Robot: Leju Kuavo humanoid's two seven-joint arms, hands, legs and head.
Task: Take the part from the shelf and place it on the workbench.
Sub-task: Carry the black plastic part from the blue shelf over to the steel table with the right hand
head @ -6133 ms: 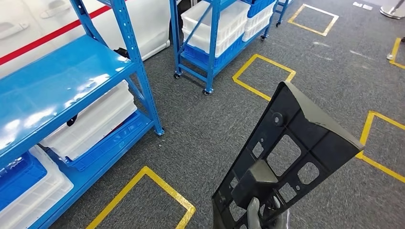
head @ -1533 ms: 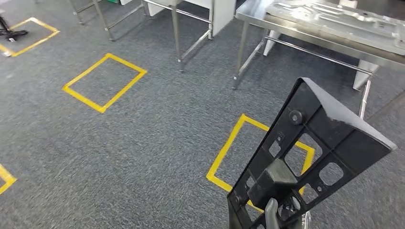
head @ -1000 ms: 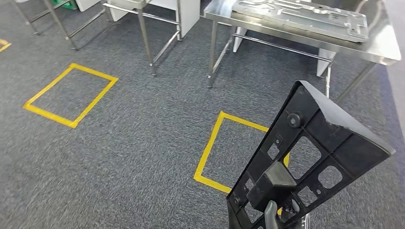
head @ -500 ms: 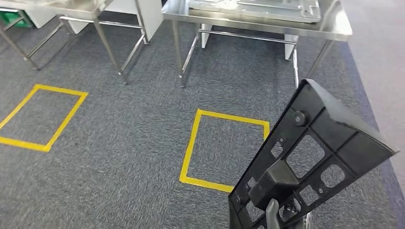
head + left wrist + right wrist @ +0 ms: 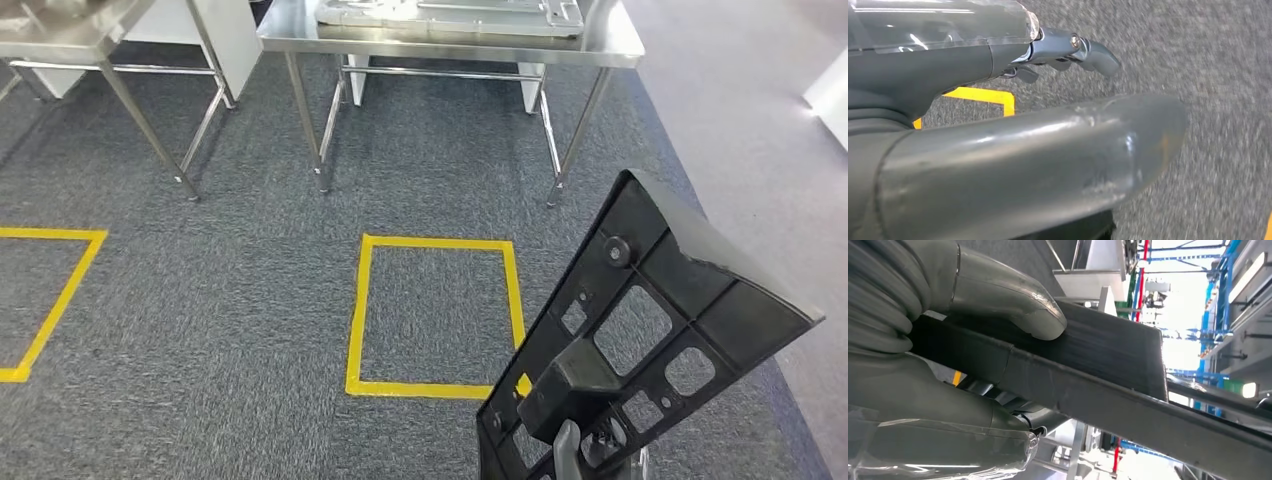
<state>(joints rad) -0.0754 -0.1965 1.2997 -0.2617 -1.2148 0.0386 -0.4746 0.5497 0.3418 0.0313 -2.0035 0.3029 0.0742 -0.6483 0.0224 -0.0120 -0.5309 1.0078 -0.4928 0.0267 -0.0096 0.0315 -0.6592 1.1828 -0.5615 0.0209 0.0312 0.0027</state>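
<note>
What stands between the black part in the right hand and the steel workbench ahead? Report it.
Nothing visible. The black perforated plastic part, gripped by the right hand, is separated from the stainless steel workbench by grey carpet bearing a yellow taped floor square. A flat grey metal panel already lies on the bench top.

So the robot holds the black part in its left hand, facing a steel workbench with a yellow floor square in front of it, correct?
Not quite: the right hand grips the black part, as the right wrist view shows. The left hand holds nothing in the left wrist view. The rest stands: the steel workbench is ahead, with the yellow floor square in front of it.
</note>
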